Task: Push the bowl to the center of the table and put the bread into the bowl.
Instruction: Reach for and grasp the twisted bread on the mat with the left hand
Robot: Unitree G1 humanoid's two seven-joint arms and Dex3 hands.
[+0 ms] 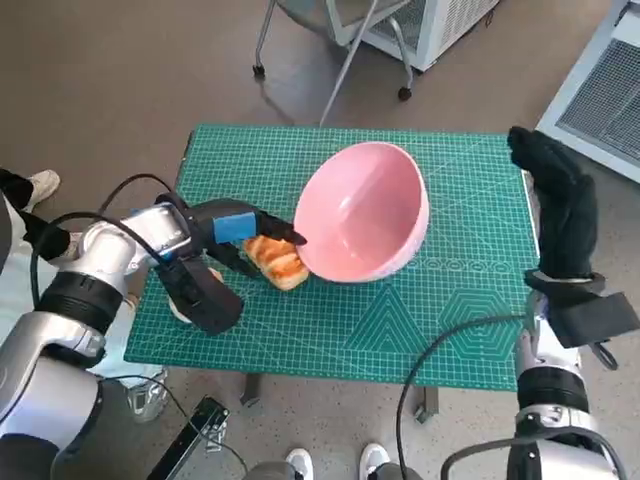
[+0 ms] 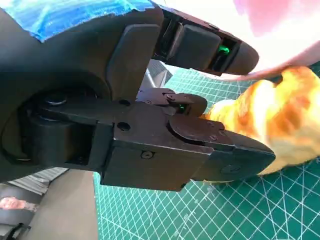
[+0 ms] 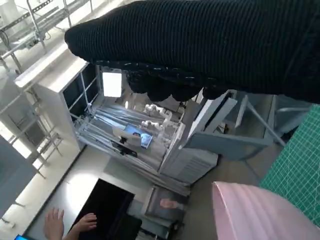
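Observation:
The pink bowl (image 1: 365, 215) stands tilted near the middle of the green cutting mat (image 1: 450, 320), its opening turned toward my left side. The golden bread (image 1: 277, 260) lies against the bowl's lower left rim. My left hand (image 1: 225, 225) grips the bread, one finger over it and touching the bowl's rim, the others under it. In the left wrist view the bread (image 2: 272, 112) sits between the black fingers (image 2: 225, 150), with the pink bowl (image 2: 280, 20) just beyond. My right hand (image 1: 560, 200) is raised at the table's right edge, fingers straight, holding nothing; its glove (image 3: 200, 45) is well to the right of the bowl.
A wheeled chair (image 1: 340, 30) and a white cabinet (image 1: 440, 25) stand beyond the table's far edge. A person's shoe (image 1: 35, 185) shows at the left and feet (image 1: 335, 462) below the near edge. A person's hands (image 3: 65, 225) appear in the right wrist view.

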